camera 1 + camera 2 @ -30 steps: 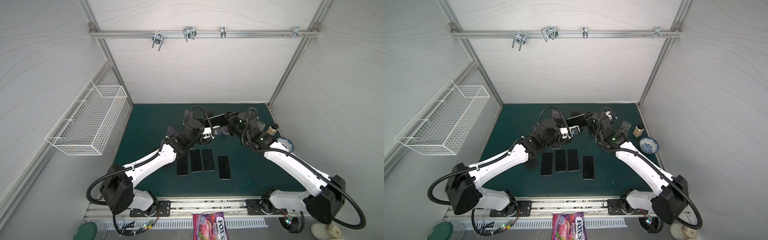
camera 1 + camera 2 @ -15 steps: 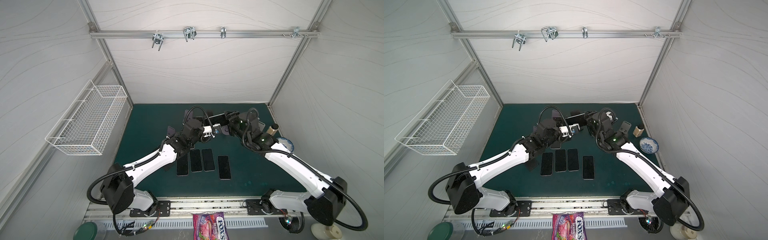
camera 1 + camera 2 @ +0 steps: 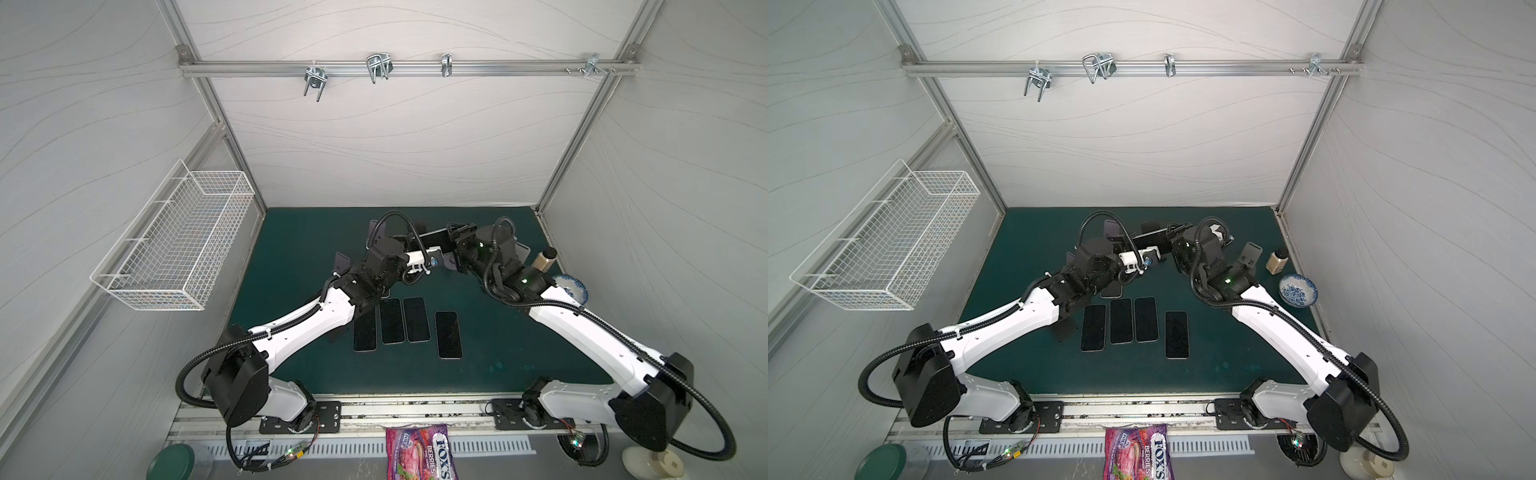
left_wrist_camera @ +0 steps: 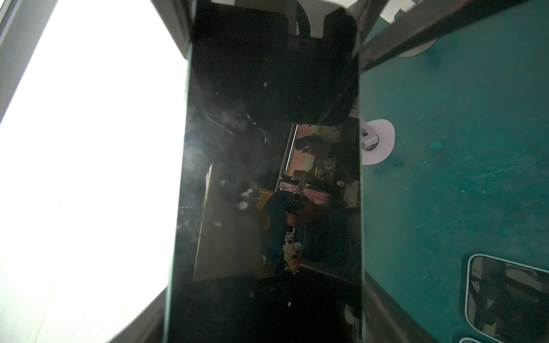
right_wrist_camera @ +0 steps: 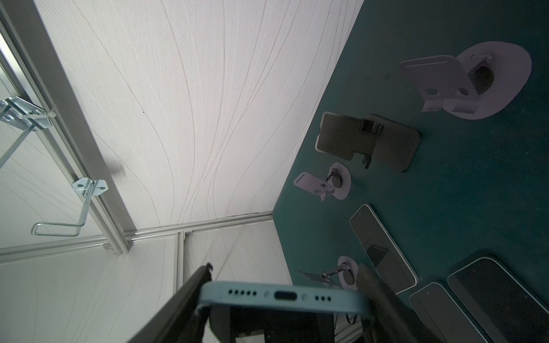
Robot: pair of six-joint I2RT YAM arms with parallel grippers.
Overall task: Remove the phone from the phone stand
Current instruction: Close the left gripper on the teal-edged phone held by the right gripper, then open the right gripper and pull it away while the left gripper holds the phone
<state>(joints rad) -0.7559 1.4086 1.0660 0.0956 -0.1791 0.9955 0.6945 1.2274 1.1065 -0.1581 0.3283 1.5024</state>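
The phone [image 3: 432, 237] [image 3: 1150, 239] hangs level in the air at the back middle, clear of every phone stand, held between both grippers. My right gripper [image 3: 453, 239] [image 5: 282, 297] is shut across its light-blue bottom edge [image 5: 282, 300], a finger on each side. My left gripper [image 3: 415, 244] [image 4: 267, 326] has the other end, and its grey fingers [image 4: 386, 308] lie along both long edges of the dark screen [image 4: 267, 178]. A lilac phone stand [image 3: 449, 262] [image 4: 378, 142] stands empty below the phone.
More empty stands sit on the green mat: lilac [image 5: 463, 86], black [image 5: 365, 142], small lilac [image 5: 323, 184], dark grey [image 3: 1250, 254]. Several phones [image 3: 415, 320] lie flat mid-mat. A bottle [image 3: 544, 259] and bowl [image 3: 571, 284] stand right; a wire basket [image 3: 178, 245] hangs left.
The left gripper's jaws have narrowed onto the free end of the phone. The right gripper has kept its grip and barely moved.
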